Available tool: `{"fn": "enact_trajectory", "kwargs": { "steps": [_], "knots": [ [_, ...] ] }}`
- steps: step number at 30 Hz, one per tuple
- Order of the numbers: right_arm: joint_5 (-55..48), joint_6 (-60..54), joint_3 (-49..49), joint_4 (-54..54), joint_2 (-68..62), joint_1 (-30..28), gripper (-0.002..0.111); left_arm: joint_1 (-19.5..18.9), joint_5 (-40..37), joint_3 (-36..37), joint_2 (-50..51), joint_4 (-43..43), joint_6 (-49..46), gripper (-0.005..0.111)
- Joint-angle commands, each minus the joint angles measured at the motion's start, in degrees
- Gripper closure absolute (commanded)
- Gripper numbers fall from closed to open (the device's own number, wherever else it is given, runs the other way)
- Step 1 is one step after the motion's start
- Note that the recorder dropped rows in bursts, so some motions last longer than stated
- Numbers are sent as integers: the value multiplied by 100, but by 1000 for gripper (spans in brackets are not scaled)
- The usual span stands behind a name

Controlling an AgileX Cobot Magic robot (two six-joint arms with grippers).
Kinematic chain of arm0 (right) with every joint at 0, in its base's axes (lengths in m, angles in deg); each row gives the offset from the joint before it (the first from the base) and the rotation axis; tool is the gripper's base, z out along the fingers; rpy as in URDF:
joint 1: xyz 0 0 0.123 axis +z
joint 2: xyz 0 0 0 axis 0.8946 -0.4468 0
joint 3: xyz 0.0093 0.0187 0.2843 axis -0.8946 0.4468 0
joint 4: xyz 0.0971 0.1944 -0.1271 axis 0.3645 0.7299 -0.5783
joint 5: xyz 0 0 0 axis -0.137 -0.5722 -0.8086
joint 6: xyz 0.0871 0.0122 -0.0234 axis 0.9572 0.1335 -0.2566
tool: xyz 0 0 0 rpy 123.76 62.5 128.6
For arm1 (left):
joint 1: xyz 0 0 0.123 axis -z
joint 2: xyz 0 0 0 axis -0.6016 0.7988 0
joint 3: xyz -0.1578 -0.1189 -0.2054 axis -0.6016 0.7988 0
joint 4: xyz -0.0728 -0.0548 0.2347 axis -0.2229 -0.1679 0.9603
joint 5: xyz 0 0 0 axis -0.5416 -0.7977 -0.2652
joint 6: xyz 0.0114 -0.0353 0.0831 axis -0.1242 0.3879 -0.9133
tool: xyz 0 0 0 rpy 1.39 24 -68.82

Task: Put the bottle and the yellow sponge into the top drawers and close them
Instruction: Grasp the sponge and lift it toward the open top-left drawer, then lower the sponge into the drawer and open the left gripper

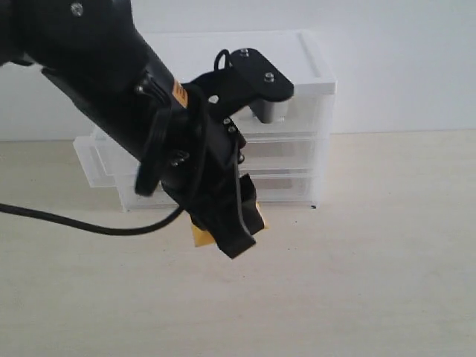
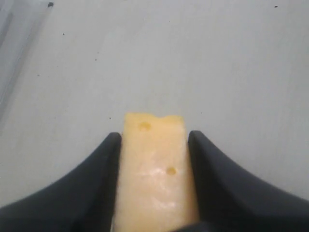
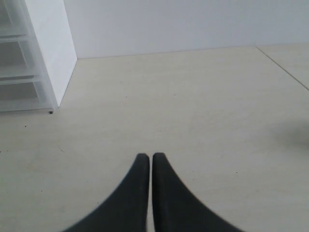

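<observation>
left gripper [image 2: 153, 137]: jaws partway closed, clamped on the yellow sponge [image 2: 154, 169], one finger on each long side
yellow sponge: held in that grip, in front of the drawer unit [image 1: 301, 104], well above the table
right gripper [image 3: 150, 157]: jaws pressed tight together, nothing between them, over bare table [image 3: 203, 111] off to the drawer unit's side
drawer unit: white frame, translucent fronts, much of it hidden behind the left arm

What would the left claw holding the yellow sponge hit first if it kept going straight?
Probably the table: the left gripper points down at it, and the yellow sponge, sticking out past its tips, would touch first. Nothing else shows between.
</observation>
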Motion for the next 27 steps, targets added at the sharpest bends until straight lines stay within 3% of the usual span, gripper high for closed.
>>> {"fn": "enact_trajectory", "kwargs": {
  "steps": [1, 16, 19, 22, 27],
  "knots": [
    [35, 0, 26, -30, 23, -9, 108, -474, -335, -134, -431, -679, -1090, 102],
    [35, 0, 26, -30, 23, -9, 108, -2103, -695, -134, -984, -1400, -3823, 102],
    [35, 0, 26, -30, 23, -9, 108, -2719, -643, -147, -946, -2219, -5146, 102],
    [35, 0, 26, -30, 23, -9, 108, -3235, -1148, -581, -544, -2575, -5840, 102],
    [35, 0, 26, -30, 23, -9, 108, -3315, -1320, -1191, 83, -2591, -5852, 102]
  ]
}}
